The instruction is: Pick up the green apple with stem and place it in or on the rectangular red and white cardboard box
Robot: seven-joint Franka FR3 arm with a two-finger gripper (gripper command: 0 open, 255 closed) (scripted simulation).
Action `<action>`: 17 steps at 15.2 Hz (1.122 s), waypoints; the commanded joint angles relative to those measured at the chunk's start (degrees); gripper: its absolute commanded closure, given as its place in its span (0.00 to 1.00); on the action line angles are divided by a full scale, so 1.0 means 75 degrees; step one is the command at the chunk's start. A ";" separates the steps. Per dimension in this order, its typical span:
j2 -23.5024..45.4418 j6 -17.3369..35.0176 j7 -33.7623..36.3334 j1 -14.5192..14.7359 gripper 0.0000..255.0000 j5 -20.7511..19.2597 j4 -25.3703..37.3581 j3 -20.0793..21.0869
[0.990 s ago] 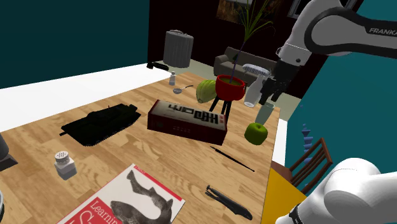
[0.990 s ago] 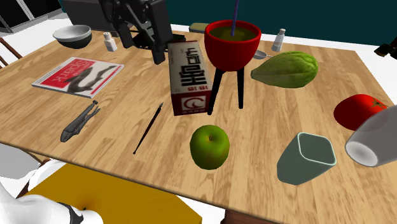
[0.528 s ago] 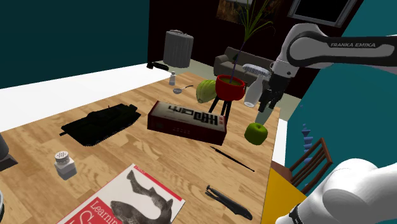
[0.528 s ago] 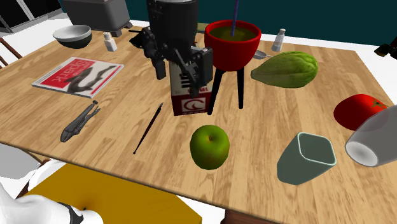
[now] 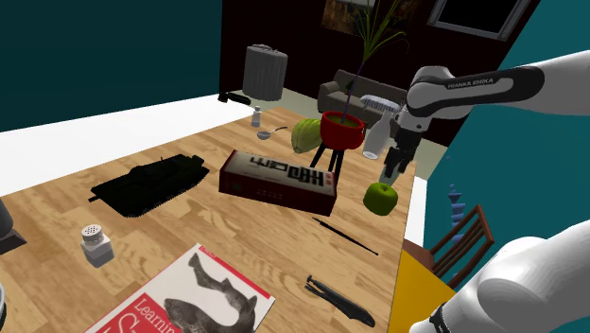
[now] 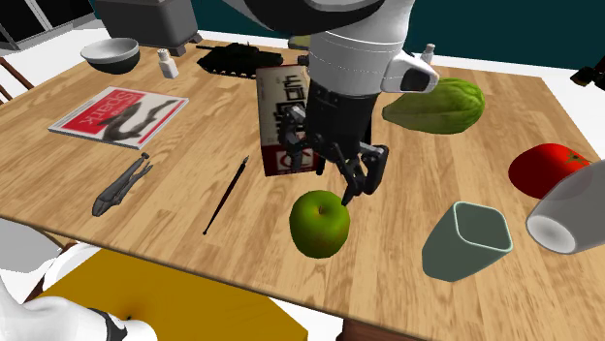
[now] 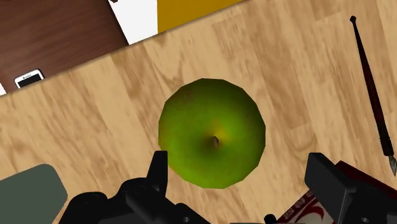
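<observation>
Presently the tool (image 7: pixel 242 175) hangs directly above the green apple (image 7: pixel 212 132), fingers spread and touching nothing. The apple rests on the wood-grain tabletop (image 6: pixel 407 179), with the red and white box (image 6: pixel 273 116) close beside it. The best course looks to be a straight descent, stem dimple centred, closing at the widest girth, since the round, smooth skin could slip. The box is flat-sided and rectangular.
</observation>
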 commanded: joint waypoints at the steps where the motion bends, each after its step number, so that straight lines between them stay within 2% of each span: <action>1: 0.0222 0.0182 -0.0109 -0.0015 0.00 0.0003 -0.0036 -0.0084; 8: 0.0381 0.0893 -0.0127 -0.0032 0.00 -0.0007 -0.0591 -0.0147; 15: 0.0381 0.0891 -0.0127 -0.0032 0.00 -0.0008 -0.0590 -0.0148; 16: 0.0381 0.0891 -0.0127 -0.0032 1.00 -0.0008 -0.0590 -0.0148; 17: 0.0381 0.0891 -0.0127 -0.0032 1.00 -0.0008 -0.0590 -0.0148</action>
